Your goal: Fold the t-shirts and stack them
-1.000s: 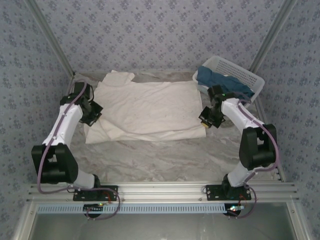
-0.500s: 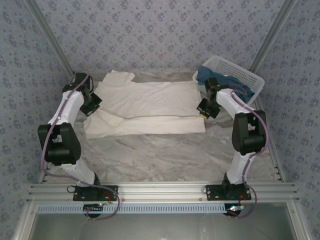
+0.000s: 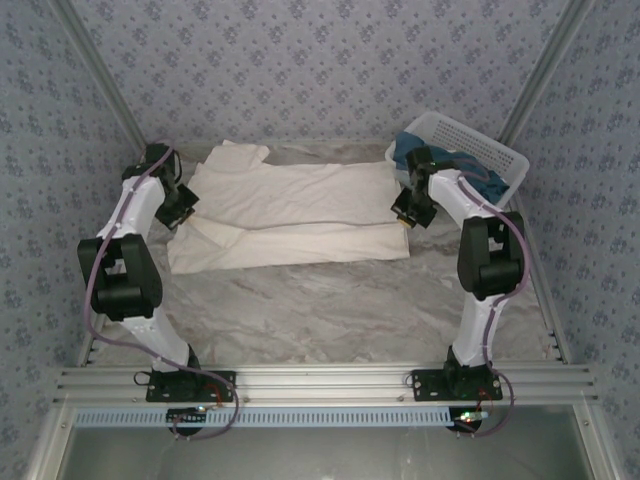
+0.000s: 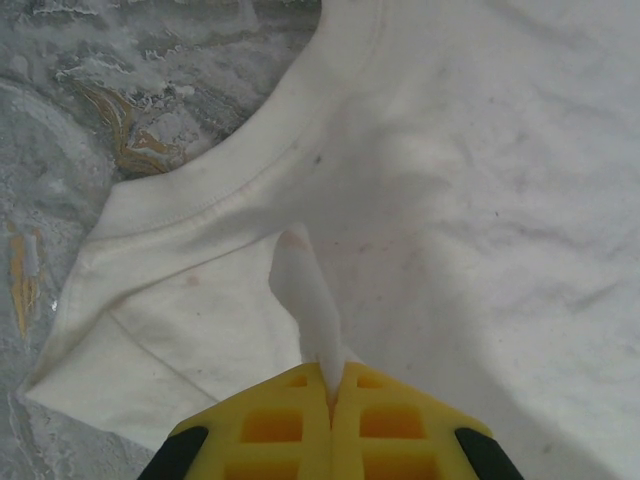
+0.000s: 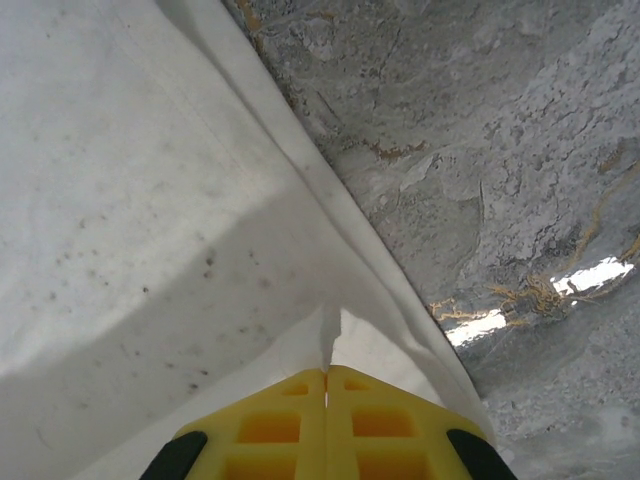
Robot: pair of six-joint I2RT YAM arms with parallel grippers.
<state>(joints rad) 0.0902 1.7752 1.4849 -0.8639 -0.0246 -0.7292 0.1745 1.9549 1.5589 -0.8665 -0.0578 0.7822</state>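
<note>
At the left of the overhead view, the left tool (image 3: 178,207) is seen closed on the left edge of the cream-white t-shirt (image 3: 290,215). In the left wrist view, a peak of cloth is pinched between its yellow fingers (image 4: 270,425) near the collar. The shirt is spread across the middle of the marbled worktop (image 3: 320,310), and a fold line is seen running across it. At the shirt's right edge, the right tool (image 3: 410,210) is clamped on the cloth's corner. In the upper right, dark teal-blue t-shirts (image 3: 440,160) are held in a white lattice basket (image 3: 490,150), just beside that tool.
</note>
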